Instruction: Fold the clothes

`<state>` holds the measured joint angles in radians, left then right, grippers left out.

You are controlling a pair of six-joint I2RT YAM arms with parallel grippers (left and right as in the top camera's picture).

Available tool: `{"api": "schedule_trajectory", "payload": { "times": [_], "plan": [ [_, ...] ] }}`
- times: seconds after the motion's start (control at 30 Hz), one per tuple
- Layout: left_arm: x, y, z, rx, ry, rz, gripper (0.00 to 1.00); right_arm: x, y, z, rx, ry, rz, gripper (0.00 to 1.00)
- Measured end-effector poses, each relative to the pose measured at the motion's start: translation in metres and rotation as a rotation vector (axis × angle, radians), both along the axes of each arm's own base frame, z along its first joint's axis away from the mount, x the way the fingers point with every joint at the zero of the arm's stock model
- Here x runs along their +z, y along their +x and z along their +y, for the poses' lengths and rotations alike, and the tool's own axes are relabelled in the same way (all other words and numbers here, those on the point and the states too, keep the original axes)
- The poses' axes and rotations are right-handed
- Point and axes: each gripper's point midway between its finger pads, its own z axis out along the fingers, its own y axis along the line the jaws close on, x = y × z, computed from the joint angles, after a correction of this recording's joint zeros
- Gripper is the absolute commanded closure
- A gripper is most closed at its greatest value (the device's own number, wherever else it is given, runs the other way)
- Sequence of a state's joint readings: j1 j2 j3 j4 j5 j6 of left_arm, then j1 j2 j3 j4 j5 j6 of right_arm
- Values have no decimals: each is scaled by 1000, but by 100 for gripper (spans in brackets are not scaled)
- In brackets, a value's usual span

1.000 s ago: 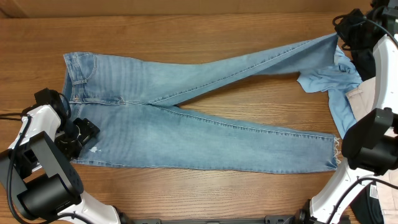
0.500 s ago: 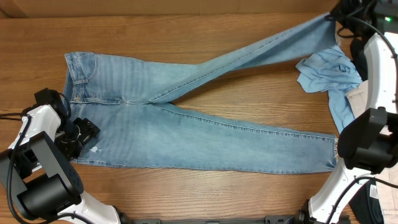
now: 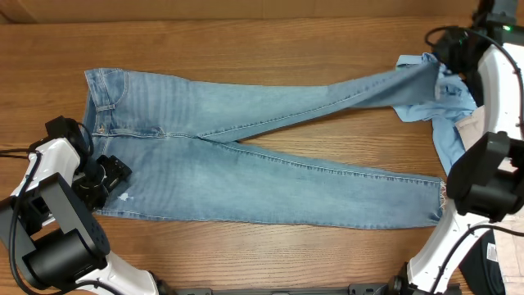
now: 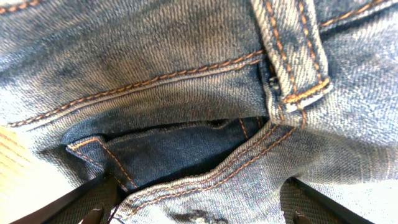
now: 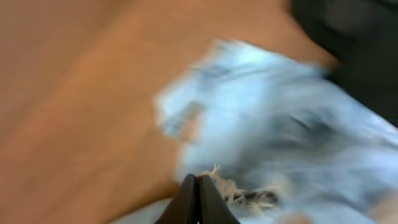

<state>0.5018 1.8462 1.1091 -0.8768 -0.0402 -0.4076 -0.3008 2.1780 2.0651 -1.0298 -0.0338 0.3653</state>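
- The denim jeans (image 3: 246, 156) lie mostly flat across the wooden table (image 3: 246, 33), waistband to the left and legs splayed to the right, with no fold made yet.
- Their upper leg stretches to the far right, probably so it can be folded over. Its end is hard to tell apart from the sky-blue T-shirt (image 3: 449, 139).
- The right gripper (image 5: 196, 186) is pinched closed, apparently on frayed hem threads, though its view is blurred.
- The left gripper (image 4: 202, 202) has its jaws spread and grips nothing, poised at a waistband pocket. Its fingertips show at the bottom corners of its view.

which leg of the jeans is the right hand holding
The far leg, stretched toward the right hand, hem pinched there; the near leg lies flat, hem free.
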Motion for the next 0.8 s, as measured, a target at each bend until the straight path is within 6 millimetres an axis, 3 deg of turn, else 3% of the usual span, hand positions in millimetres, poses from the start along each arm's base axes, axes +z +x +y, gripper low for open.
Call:
{"api": "schedule_trajectory", "payload": {
  "times": [0.13,0.27,0.47,0.67,0.8],
  "plan": [
    [0,1,-1,-1,-6,-5,13,-8,-28,-33,-84,-26,86,96],
    [0,2,-3,-11,-13,-7,13,-17,-58,-44,-106,-3,187,96],
    [0,2,-3,-21,-13,-7,14,-25,-90,-35,-83,52,317,96],
    [0,2,-3,-22,-13,-7,13,-28,-132,-8,-17,150,490,96],
    [0,2,-3,-22,-13,-7,13,-32,-145,-2,6,170,546,96]
  ]
}}
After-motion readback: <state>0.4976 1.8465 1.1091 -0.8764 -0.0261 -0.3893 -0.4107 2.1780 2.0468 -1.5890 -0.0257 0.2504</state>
